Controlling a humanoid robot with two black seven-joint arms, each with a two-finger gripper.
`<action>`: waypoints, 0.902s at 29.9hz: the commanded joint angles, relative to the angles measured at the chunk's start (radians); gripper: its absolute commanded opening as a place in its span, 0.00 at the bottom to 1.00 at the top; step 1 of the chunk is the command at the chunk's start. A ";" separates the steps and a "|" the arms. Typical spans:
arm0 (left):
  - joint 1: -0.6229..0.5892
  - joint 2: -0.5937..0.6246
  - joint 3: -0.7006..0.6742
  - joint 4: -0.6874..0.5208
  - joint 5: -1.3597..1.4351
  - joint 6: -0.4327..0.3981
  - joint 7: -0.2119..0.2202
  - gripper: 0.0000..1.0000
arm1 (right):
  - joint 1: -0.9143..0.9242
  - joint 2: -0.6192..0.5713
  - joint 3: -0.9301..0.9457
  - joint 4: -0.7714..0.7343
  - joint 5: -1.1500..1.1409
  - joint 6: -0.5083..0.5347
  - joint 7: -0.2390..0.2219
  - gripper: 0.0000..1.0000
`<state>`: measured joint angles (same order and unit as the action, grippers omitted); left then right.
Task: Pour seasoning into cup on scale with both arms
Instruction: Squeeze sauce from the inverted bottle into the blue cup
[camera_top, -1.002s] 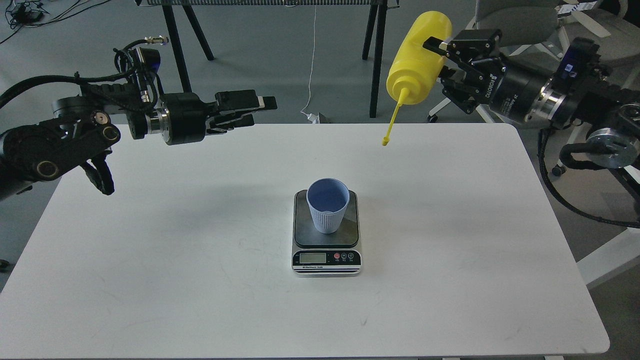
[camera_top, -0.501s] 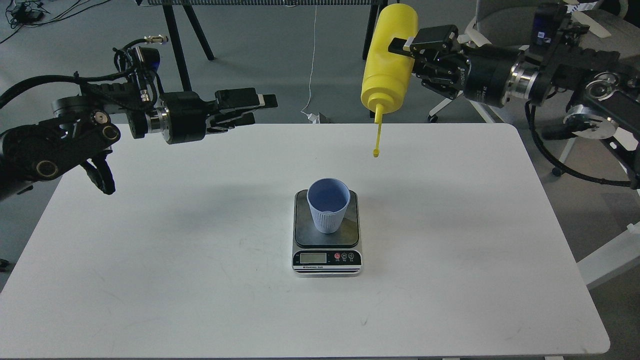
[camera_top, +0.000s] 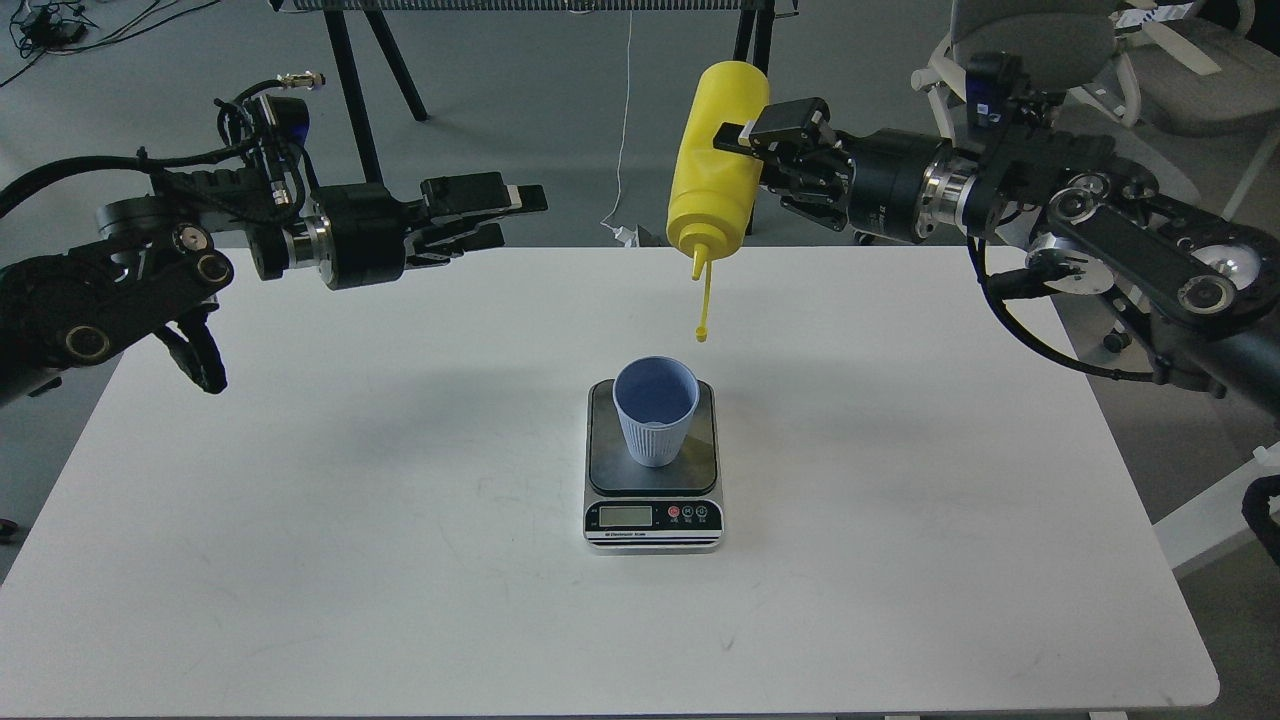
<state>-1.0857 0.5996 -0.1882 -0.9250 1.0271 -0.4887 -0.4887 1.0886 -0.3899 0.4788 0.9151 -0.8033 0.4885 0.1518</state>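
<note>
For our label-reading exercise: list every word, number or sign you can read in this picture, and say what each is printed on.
Nothing reads with certainty.
Kitchen scale: a line of print on its front strip, and marks on its buttons, too small to read.
Scale display: no digits legible.
Right arm's wrist: white lettering, too blurred.
Yellow squeeze bottle and blue cup: no text visible.
</note>
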 joint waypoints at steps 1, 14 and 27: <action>0.030 0.000 -0.025 0.000 0.002 0.000 0.000 0.99 | 0.002 0.040 0.000 -0.036 -0.031 0.000 0.000 0.08; 0.044 -0.001 -0.033 0.000 0.001 0.000 0.000 1.00 | 0.026 0.125 -0.088 -0.094 -0.074 0.000 0.000 0.08; 0.047 -0.003 -0.039 0.000 0.001 0.000 0.000 1.00 | 0.079 0.148 -0.127 -0.127 -0.126 0.000 0.005 0.08</action>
<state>-1.0398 0.5967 -0.2271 -0.9250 1.0280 -0.4887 -0.4887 1.1485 -0.2479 0.3532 0.8035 -0.9293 0.4887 0.1547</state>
